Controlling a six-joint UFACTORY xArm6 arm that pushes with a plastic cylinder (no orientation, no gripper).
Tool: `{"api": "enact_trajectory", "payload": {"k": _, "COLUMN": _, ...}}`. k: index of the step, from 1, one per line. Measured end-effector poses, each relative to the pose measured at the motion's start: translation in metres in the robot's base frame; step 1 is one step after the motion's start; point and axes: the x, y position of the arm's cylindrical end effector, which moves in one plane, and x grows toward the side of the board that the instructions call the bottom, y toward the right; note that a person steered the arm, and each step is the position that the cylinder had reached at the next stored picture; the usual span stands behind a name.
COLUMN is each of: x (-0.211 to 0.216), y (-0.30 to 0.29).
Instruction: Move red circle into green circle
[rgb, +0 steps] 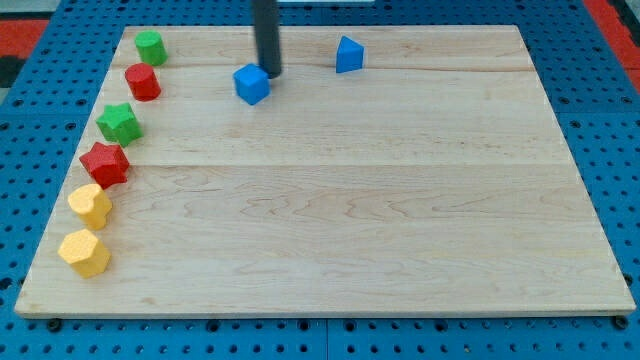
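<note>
The wooden counter (330, 200) lies on a blue pegboard (600, 110). My tip (270, 74) stands near the view's top, just beside the blue cube (252, 84), at that cube's upper right edge, touching it or nearly so; I cannot tell which. There is no gripper on this arm, only the dark rod, so nothing is clamped. The red circle (143, 81) sits near the counter's left edge, well to the view's left of my tip. The green circle (150, 47) is just above it, near but apart. Below them along the left edge run a green star (119, 123), a red star (104, 163), a yellow heart-like block (90, 205) and a yellow hexagon (84, 252). A blue triangular block (349, 55) stands to the view's right of my tip.
</note>
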Motion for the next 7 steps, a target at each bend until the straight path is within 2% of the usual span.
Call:
{"api": "enact_trajectory", "payload": {"k": 1, "x": 0.002, "y": -0.040}}
{"api": "enact_trajectory", "payload": {"k": 2, "x": 0.010, "y": -0.055}}
{"api": "enact_trajectory", "payload": {"k": 4, "x": 0.044, "y": -0.109}}
{"api": "enact_trajectory", "payload": {"k": 5, "x": 0.045, "y": -0.117}}
{"api": "enact_trajectory", "payload": {"k": 6, "x": 0.045, "y": -0.159}}
{"api": "enact_trajectory", "payload": {"k": 7, "x": 0.043, "y": -0.155}}
